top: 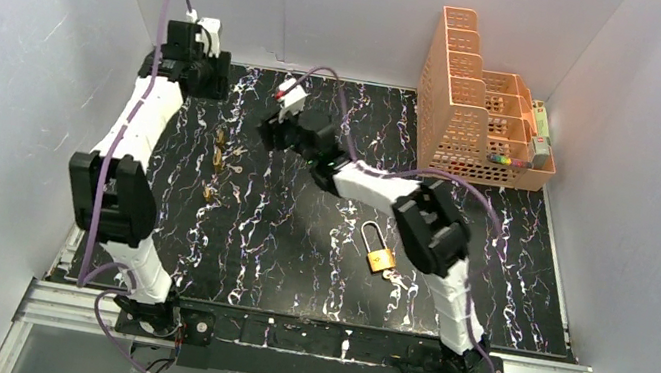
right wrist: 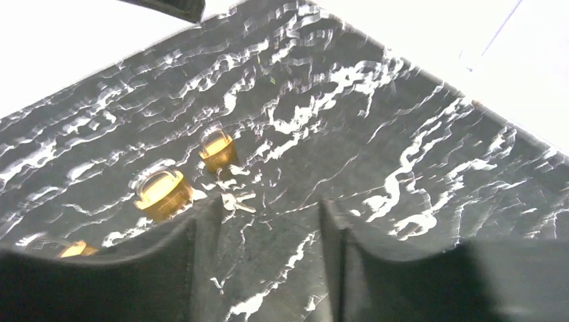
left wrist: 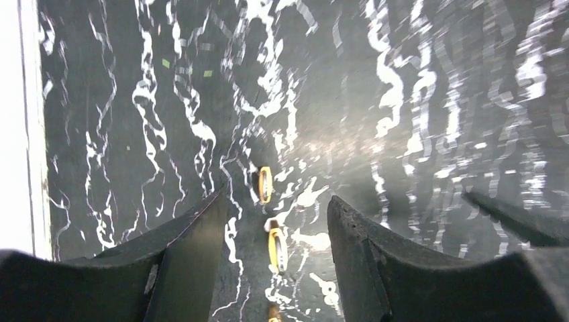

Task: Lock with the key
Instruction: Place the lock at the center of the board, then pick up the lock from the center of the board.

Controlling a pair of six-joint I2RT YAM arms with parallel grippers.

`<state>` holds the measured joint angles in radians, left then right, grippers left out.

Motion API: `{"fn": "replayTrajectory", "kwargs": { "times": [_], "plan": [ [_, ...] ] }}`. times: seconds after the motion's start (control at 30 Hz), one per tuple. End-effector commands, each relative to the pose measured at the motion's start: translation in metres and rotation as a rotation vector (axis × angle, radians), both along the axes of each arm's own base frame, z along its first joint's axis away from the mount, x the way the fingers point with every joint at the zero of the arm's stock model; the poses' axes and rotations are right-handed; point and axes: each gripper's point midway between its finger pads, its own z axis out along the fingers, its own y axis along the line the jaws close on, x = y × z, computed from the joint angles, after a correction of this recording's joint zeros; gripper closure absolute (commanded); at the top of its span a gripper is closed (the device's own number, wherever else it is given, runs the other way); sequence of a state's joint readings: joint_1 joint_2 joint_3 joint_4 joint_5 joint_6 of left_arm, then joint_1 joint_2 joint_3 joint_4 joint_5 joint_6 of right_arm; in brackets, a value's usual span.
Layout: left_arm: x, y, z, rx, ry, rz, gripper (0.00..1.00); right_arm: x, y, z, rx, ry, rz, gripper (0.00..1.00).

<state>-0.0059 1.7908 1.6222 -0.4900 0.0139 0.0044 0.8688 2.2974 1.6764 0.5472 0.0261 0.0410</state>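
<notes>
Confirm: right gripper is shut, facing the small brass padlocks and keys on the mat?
No, the right gripper is open, jaws apart with nothing between, as the right wrist view shows. It does face the small brass padlocks and keys.

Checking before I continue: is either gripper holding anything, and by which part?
Nothing is held. The left gripper and right gripper are both open and empty.

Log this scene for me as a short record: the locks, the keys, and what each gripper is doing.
large padlock: on table by right arm, keys beside it
small padlocks: brass, in a column left of centre
left gripper: fingers open, empty
right gripper: fingers open, empty, facing small padlocks
orange organizer: back right corner
</notes>
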Motion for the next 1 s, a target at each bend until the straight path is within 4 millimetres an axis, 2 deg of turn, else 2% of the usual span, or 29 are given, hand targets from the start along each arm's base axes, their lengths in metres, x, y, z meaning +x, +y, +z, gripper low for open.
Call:
{"fn": "replayTrajectory", "kwargs": {
  "times": [0.0, 0.07, 0.1, 0.2, 0.33, 0.53, 0.57, 0.6, 0.63, 0.67, 0.73, 0.83, 0.87, 0.93, 0.97],
  "plan": [
    [-0.008, -0.023, 0.067, -0.114, -0.181, -0.079, 0.44, -0.008, -0.052, 0.125, 0.112, -0.192, 0.041, 0.59],
    [-0.017, -0.031, 0.08, -0.152, -0.205, -0.102, 0.43, -0.021, -0.076, 0.124, 0.086, -0.135, 0.052, 0.95],
    [-0.022, -0.034, 0.086, -0.17, -0.22, -0.112, 0.42, -0.029, -0.088, 0.121, 0.072, -0.123, 0.04, 1.0],
    [-0.04, -0.044, 0.105, -0.218, -0.272, -0.143, 0.4, -0.056, -0.131, 0.112, 0.048, -0.113, -0.026, 1.0],
    [-0.058, -0.05, 0.112, -0.242, -0.294, -0.169, 0.38, -0.088, -0.189, 0.097, -0.031, -0.055, -0.135, 1.0],
    [-0.073, -0.053, 0.111, -0.254, -0.296, -0.18, 0.37, -0.116, -0.256, 0.111, -0.116, -0.012, -0.293, 1.0],
    [-0.074, -0.055, 0.113, -0.261, -0.3, -0.186, 0.37, -0.116, -0.269, 0.113, -0.111, 0.019, -0.358, 0.96],
    [-0.075, -0.057, 0.114, -0.27, -0.301, -0.195, 0.37, -0.118, -0.282, 0.112, -0.111, 0.054, -0.423, 0.54],
    [-0.076, -0.059, 0.119, -0.281, -0.308, -0.208, 0.37, -0.119, -0.292, 0.111, -0.116, 0.081, -0.468, 0.08],
    [-0.078, -0.062, 0.122, -0.292, -0.313, -0.223, 0.37, -0.123, -0.301, 0.107, -0.138, 0.108, -0.497, 0.02],
    [-0.079, -0.068, 0.125, -0.313, -0.317, -0.247, 0.36, -0.13, -0.312, 0.098, -0.173, 0.151, -0.531, 0.01],
    [-0.08, -0.071, 0.124, -0.328, -0.31, -0.262, 0.36, -0.14, -0.323, 0.081, -0.221, 0.218, -0.547, 0.03],
    [-0.081, -0.071, 0.123, -0.328, -0.308, -0.263, 0.36, -0.145, -0.323, 0.076, -0.234, 0.241, -0.54, 0.09],
    [-0.081, -0.071, 0.121, -0.328, -0.3, -0.261, 0.36, -0.151, -0.324, 0.071, -0.241, 0.265, -0.521, 0.31],
    [-0.081, -0.071, 0.12, -0.329, -0.296, -0.263, 0.36, -0.154, -0.324, 0.07, -0.237, 0.269, -0.517, 0.6]
  ]
}}
